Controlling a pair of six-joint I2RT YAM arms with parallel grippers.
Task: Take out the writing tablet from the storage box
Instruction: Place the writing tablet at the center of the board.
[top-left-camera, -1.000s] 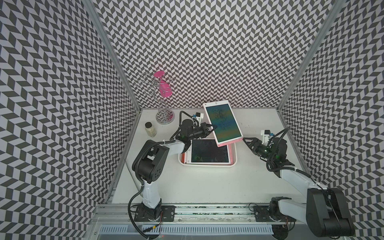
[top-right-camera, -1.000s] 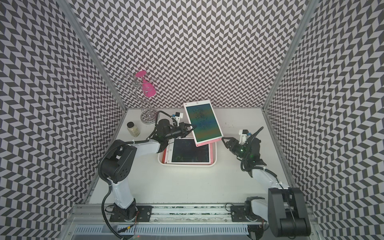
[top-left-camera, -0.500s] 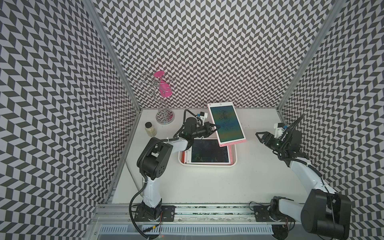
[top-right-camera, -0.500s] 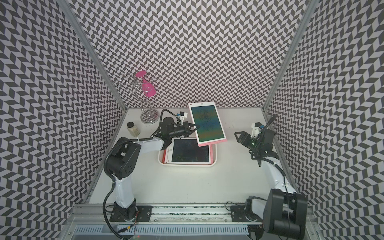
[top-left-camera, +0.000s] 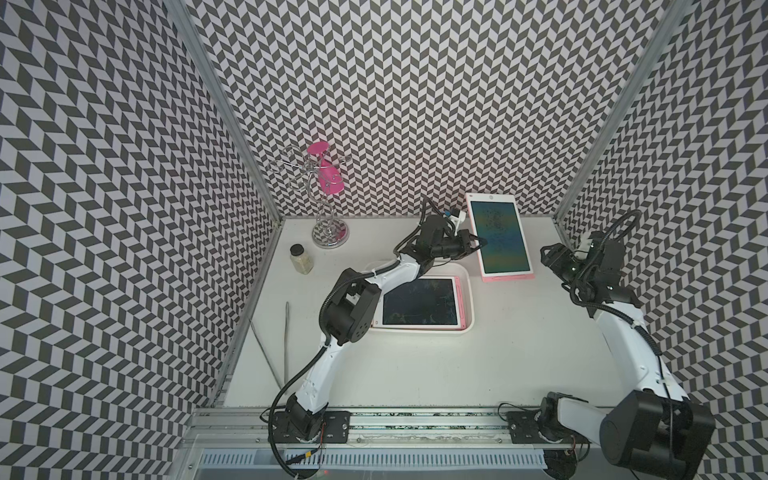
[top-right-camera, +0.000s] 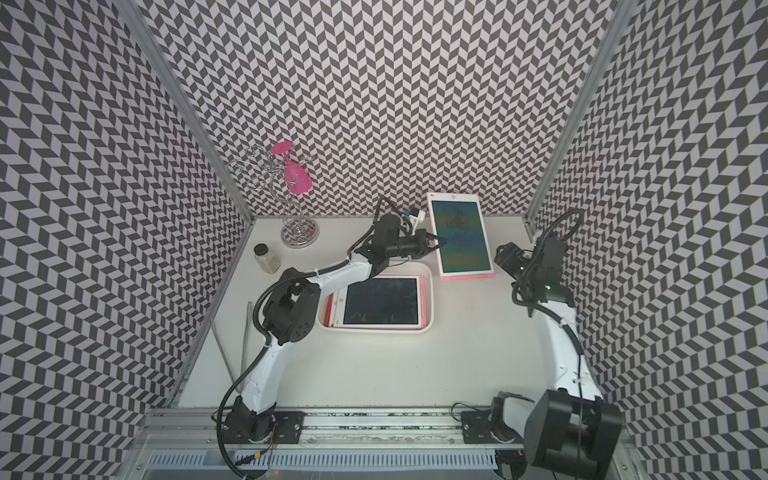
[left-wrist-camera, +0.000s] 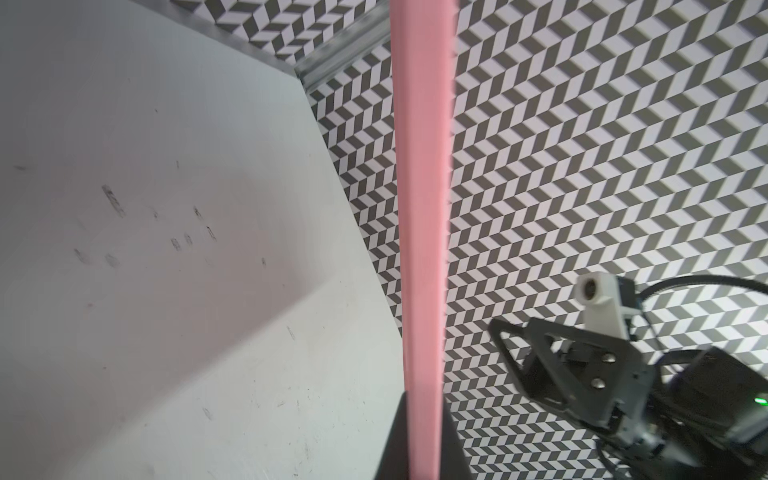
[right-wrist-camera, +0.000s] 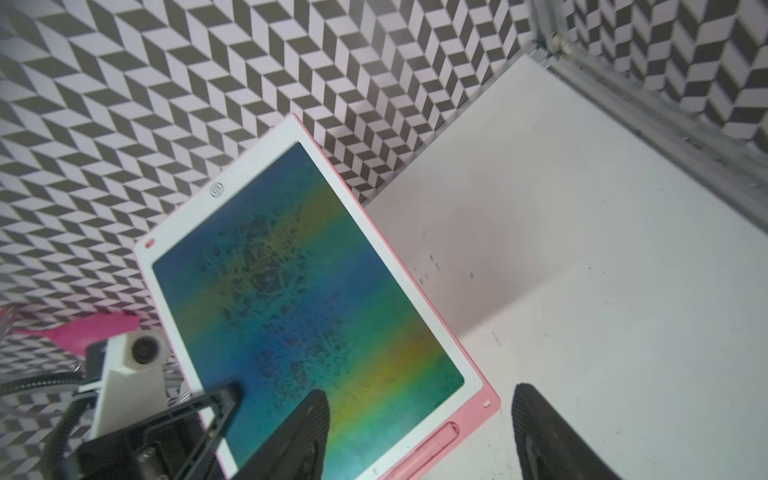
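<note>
Extraction nearly done: left gripper (top-left-camera: 477, 244) is clamping writing tablet (top-left-camera: 498, 239), tilted, outside storage box (top-left-camera: 468, 309) beside its far corner; right gripper (top-left-camera: 549, 259) is waiting, jaws wide, empty. Set-down is pending; another tablet (top-left-camera: 419, 301) is lying inside.

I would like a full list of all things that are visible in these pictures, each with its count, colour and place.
held writing tablet: 1, white frame, pink back, green-blue screen; raised behind the storage box, toward the right.
second writing tablet: 1 seen, dark screen; in the box, pink edges hint at more beneath.
storage box: 1, white; table centre.
jar: 1, clear, pale contents; near the left wall.
wire stand: 1, chrome; back left corner.
pink glass: 1; hanging on the stand.
tongs: 1, metal; table's front left.
table: 1, white.
left gripper: 1, black; shut on the held tablet's edge.
right gripper: 1, black; open, empty, right of that tablet.
</note>
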